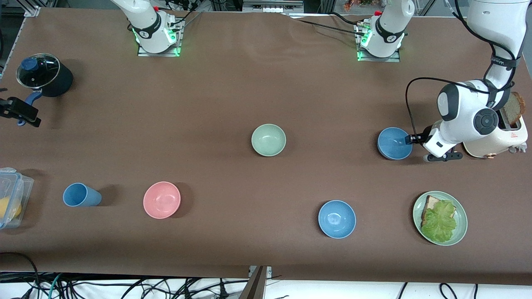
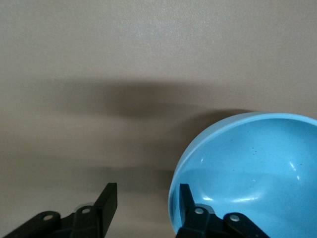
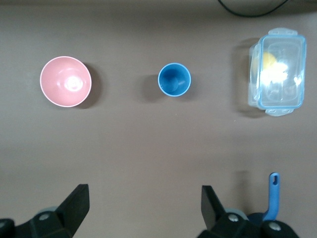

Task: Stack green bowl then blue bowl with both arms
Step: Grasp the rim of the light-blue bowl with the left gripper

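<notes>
The pale green bowl [image 1: 268, 140] sits upright near the table's middle. One blue bowl [image 1: 394, 143] sits toward the left arm's end, and a second blue bowl [image 1: 337, 219] lies nearer the front camera. My left gripper [image 1: 412, 139] is low at the first blue bowl's rim. In the left wrist view the gripper [image 2: 147, 198] is open, with one finger inside the bowl [image 2: 257, 168] and the other outside, the rim between them, not clamped. My right gripper [image 1: 27, 118] is open and empty by the pot at the right arm's end, also seen in its wrist view [image 3: 143, 203].
A toaster [image 1: 505, 135] with bread stands beside the left arm. A green plate [image 1: 461, 226] holds toast and lettuce. Toward the right arm's end are a pink bowl [image 1: 161, 199], a blue cup [image 1: 81, 195], a clear container [image 1: 12, 195] and a lidded black pot [image 1: 43, 74].
</notes>
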Available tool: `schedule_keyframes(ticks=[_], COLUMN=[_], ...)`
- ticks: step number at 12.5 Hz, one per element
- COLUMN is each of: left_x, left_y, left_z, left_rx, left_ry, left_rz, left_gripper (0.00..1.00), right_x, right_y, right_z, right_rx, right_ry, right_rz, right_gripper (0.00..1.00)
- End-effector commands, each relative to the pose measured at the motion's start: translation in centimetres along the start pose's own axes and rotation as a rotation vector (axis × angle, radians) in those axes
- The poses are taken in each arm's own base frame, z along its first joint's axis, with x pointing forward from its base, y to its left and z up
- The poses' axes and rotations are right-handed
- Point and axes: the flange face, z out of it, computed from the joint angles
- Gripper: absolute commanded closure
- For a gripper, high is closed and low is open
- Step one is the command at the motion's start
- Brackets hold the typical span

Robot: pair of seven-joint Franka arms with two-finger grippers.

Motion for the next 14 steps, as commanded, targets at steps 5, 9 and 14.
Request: schedule_keyframes(ticks=[5,9,14], left_x=[0.3,0.3,-0.3], left_y=[1.6,3.8,14.8], left_z=[0.1,-4.8,-11.9], left_rx=[-0.02,-0.029,-0.142], left_ry=[0.006,0.064,0.075], left_rz=[0.026,0.065,0.155], left_gripper=[1.0,1.0,1.0], right_x=[-0.9,-0.5,-0.5], right_y=[-0.4,-0.7,-0.8], right_z=[0.2,0.8,0.7], right_rx=[0.041,0.041,0.04], right_ry=[-0.023,-0.034,-0.032], right_rz=[0.06,0.051,0.048], right_gripper=[0.0,0.0,0.0])
